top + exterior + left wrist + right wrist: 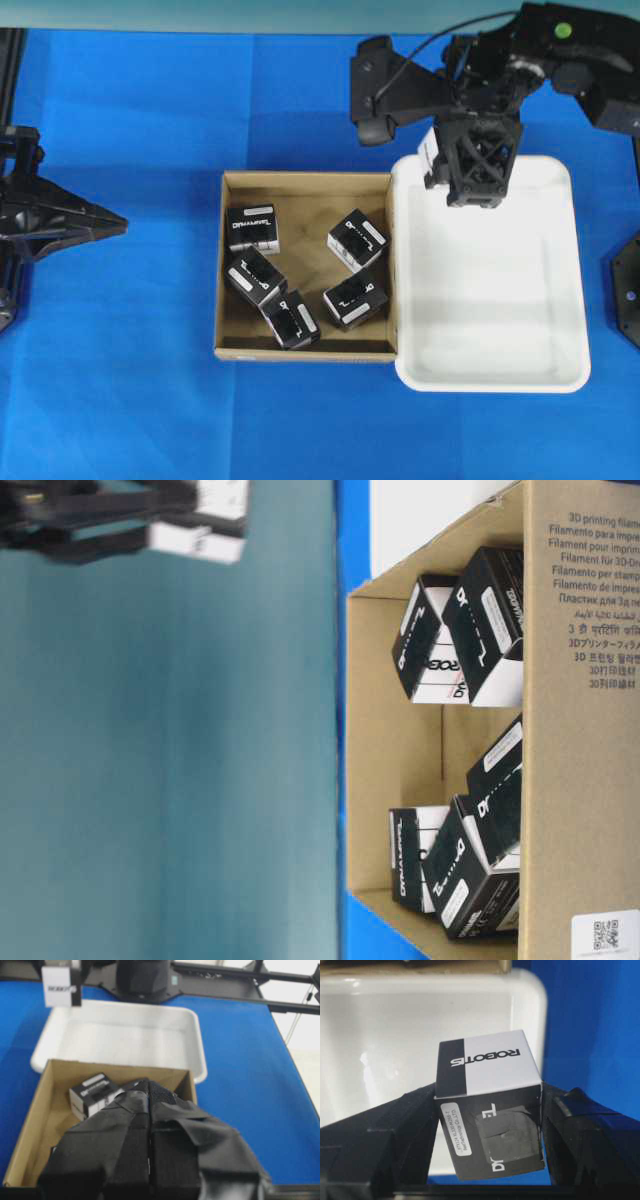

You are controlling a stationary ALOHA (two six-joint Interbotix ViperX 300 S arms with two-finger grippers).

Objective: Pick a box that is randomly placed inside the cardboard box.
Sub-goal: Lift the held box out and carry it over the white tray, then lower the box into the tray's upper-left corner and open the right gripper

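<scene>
- Overhead view looks straight down on the cardboard box and white tray.
- Table-level view is turned sideways, close to that box.
- Left wrist view faces along its tool toward both.
- Right wrist view looks closely onto the tray.

Blue tabletop; teal wall behind.

A robotics lab bench — blue mat, bare black frame.
</scene>
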